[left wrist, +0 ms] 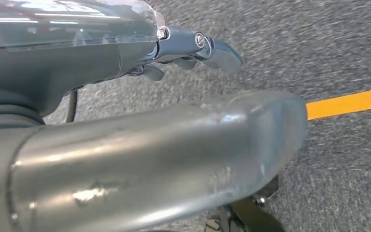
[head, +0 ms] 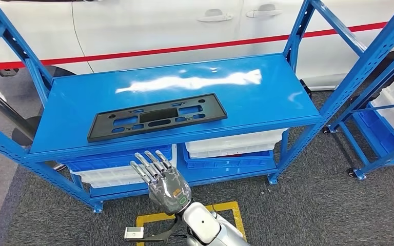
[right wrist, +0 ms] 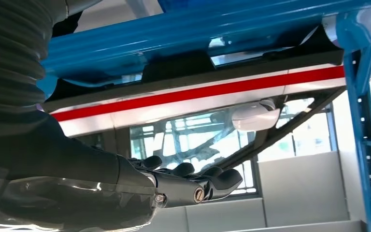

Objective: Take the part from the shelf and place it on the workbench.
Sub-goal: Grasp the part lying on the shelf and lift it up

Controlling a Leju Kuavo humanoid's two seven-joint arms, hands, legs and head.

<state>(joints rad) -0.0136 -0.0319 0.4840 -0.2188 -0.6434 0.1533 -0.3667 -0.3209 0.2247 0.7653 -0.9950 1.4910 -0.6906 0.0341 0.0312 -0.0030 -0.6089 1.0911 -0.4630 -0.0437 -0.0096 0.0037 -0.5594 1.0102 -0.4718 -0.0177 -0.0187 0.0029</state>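
You see the black part (head: 156, 117) lying flat on the blue shelf (head: 267, 92), its long axis running from 9 o'clock to 3 o'clock. The right hand (head: 164, 182) hovers at 6 o'clock of it, fingers spread, empty. The left hand (left wrist: 125, 53) hangs over grey floor (left wrist: 328, 43); its fingers are open.

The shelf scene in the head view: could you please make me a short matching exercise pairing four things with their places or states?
Things:
1. black part
2. right hand
3. white bins
4. yellow tape

Places or states:
A. on the floor below the hand
B. lying flat on the blue shelf
C. raised before the shelf edge, fingers apart, holding nothing
D. on the lower level, under the shelf

Pairs: 1-B, 2-C, 3-D, 4-A
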